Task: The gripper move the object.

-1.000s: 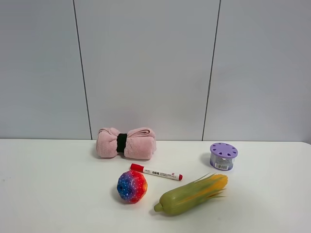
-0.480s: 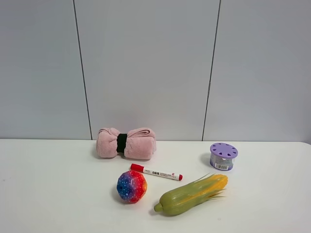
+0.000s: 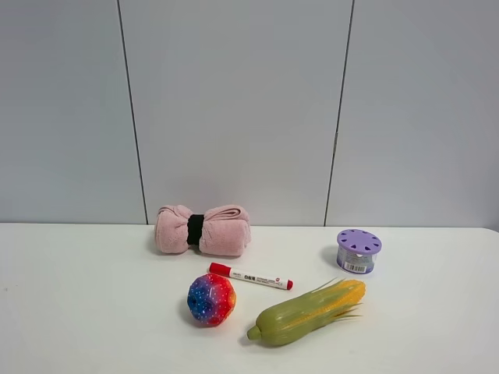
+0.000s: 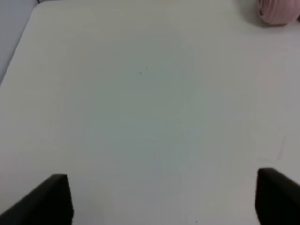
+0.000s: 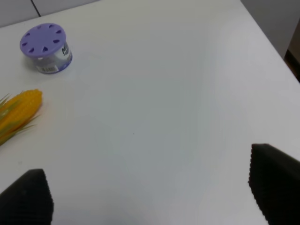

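The speckled rainbow ball [image 3: 211, 299] rests on the white table [image 3: 78, 296], in front of the red-capped marker [image 3: 250, 276] and left of the corn cob [image 3: 308, 313]. Neither arm shows in the exterior view. In the left wrist view the left gripper [image 4: 161, 201] is open over bare table, its two black fingertips [image 4: 51, 201] far apart. In the right wrist view the right gripper [image 5: 150, 194] is open, fingertips [image 5: 274, 183] wide apart over bare table. The ball is out of view in both wrist views.
A rolled pink towel [image 3: 203, 230] with a black band lies at the back; its edge shows in the left wrist view [image 4: 279, 11]. A purple-lidded container [image 3: 359, 250] stands at the right, also in the right wrist view [image 5: 45, 48] beside the corn tip [image 5: 18, 112].
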Motion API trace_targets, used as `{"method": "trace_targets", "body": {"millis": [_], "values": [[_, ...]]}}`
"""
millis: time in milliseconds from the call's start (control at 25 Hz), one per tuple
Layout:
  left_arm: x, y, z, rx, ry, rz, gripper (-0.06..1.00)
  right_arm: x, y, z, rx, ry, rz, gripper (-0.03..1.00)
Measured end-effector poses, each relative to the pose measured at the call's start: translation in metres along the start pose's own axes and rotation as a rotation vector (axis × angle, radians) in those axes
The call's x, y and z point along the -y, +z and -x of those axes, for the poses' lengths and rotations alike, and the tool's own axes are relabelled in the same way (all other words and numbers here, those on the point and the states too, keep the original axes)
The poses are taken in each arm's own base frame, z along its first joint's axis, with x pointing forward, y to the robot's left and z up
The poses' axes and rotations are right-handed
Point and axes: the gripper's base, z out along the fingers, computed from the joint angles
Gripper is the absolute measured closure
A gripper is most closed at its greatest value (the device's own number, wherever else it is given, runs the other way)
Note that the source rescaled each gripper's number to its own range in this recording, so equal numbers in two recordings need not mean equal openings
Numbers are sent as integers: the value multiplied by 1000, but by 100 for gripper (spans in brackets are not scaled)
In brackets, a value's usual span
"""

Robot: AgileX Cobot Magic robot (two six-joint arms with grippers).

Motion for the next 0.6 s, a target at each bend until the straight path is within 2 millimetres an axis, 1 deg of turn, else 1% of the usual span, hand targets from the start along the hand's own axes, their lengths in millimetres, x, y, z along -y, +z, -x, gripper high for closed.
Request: {"method": "trace_targets", "body": {"millis": [600], "values": [[0, 0, 0, 0, 0, 0, -6, 0, 0, 0, 0, -3, 0, 0]]}}
